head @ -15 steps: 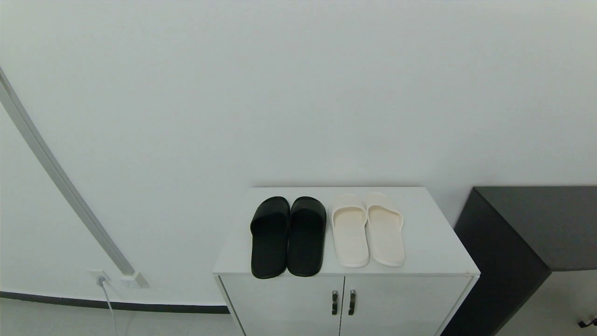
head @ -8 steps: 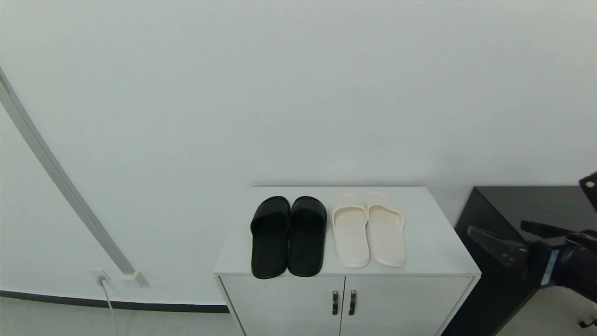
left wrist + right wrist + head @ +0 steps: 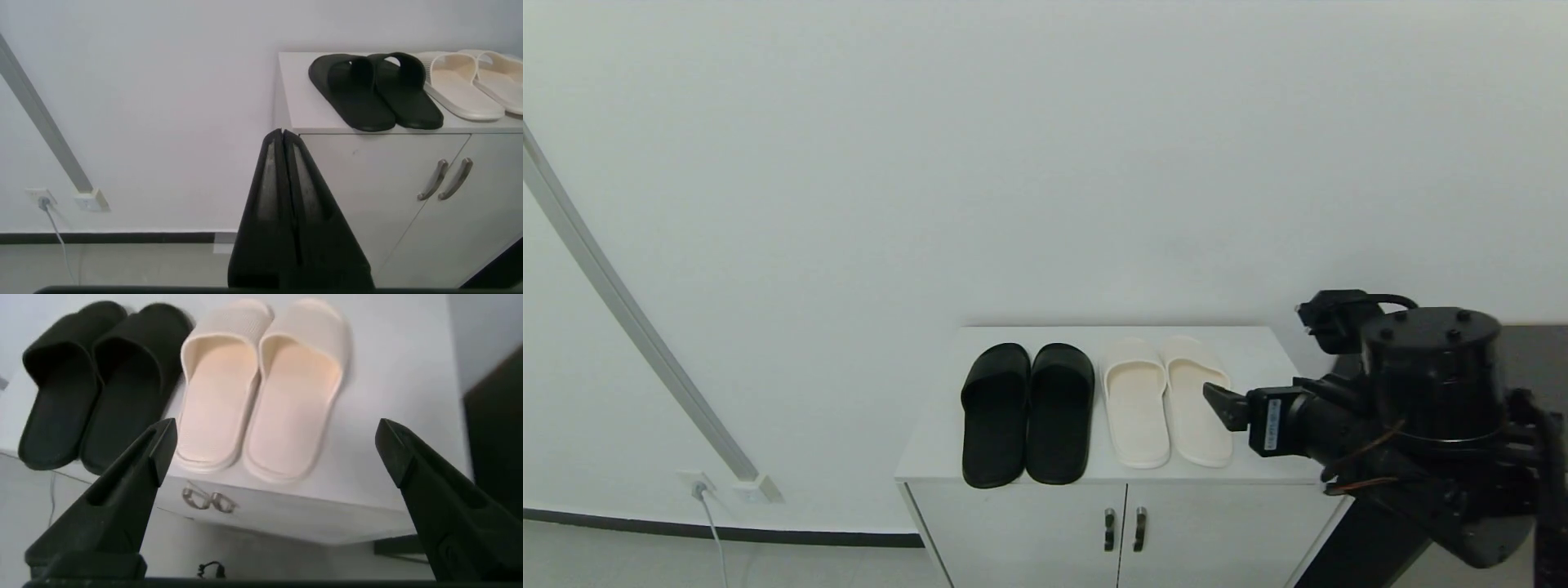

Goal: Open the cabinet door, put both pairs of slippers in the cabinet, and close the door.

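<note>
Status: task just begun. The cabinet (image 3: 939, 445) has both doors (image 3: 1021, 535) shut, and its two handles (image 3: 1124, 529) sit side by side at the centre seam. Both pairs rest on the cabinet top: the black slippers (image 3: 1027, 416) to the left and the cream slippers (image 3: 1168, 404) just beside them to the right, with heels at the front edge.

The right gripper (image 3: 1227, 406) hangs above the right part of the cabinet top, next to the outer cream slipper. Its jaws are spread wide and hold nothing. The left gripper (image 3: 283, 143) sits low, to the left of the cabinet front. Its jaws are pressed together and empty.

Risks noted:
- The right gripper is placed for the slippers while the doors are shut. Lifting a pair now would leave nowhere to put it.
- A low sideways pass could push the cream pair into the black pair, or off the front edge.
- The handles are close together, so wide jaws could catch both and jam the pull.
- The heels sit at the front edge, so a jolt from a sharp door pull could tip a slipper off.
</note>
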You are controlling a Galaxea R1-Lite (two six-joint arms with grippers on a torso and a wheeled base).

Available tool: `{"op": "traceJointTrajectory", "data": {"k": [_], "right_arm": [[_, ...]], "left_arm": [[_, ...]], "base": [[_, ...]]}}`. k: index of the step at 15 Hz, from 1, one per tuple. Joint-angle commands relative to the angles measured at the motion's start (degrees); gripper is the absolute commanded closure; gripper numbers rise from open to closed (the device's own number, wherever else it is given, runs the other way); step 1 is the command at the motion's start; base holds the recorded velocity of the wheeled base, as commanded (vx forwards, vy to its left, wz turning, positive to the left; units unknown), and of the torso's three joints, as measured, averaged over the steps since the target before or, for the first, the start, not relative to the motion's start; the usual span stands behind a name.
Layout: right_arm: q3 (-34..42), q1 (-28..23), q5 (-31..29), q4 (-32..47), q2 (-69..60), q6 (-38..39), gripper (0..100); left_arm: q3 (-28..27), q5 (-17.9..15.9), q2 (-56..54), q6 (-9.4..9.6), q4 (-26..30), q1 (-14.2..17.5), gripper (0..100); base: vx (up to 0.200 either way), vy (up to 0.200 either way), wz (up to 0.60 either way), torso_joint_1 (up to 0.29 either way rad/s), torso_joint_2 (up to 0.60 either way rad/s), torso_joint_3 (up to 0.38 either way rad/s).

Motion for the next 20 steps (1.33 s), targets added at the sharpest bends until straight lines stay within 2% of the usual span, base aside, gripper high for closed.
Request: {"op": "traceJointTrajectory", "data": {"k": [1,5,7,8,12,20], "right_arm": [[-1.64,2.16,-2.27,-0.21,7.95,3.27,0],[-0.32,3.04,-5.0,-7.06,13.66,4.5,0],[-0.23,3.04,-6.14,-12.86,18.05,4.06,0],[-0.23,3.04,-6.23,-18.14,22.01,3.01,0],[-1.64,0.84,-7.55,-27.1,29.22,-2.62,0],[-14.73,-3.37,-7.37,-28.68,38.97,-5.87,0]], "left_arm": [[0.01,0.01,-0.01,-0.01,0.0,0.0,100],[0.01,0.01,-0.01,-0.01,0.0,0.0,100],[0.01,0.01,-0.01,-0.01,0.0,0.0,100],[0.01,0.01,-0.01,-0.01,0.0,0.0,100],[0.01,0.01,-0.01,-0.01,0.0,0.0,100],[0.09,0.1,-0.01,-0.01,0.0,0.0,100]], "base": [[0.0,0.0,0.0,0.0,0.0,0.0],[0.0,0.0,0.0,0.0,0.0,0.0],[0.0,0.0,0.0,0.0,0.0,0.0],[0.0,0.0,0.0,0.0,0.0,0.0],[0.0,0.0,0.0,0.0,0.0,0.0],[0.0,0.0,0.0,0.0,0.0,0.0]]}}
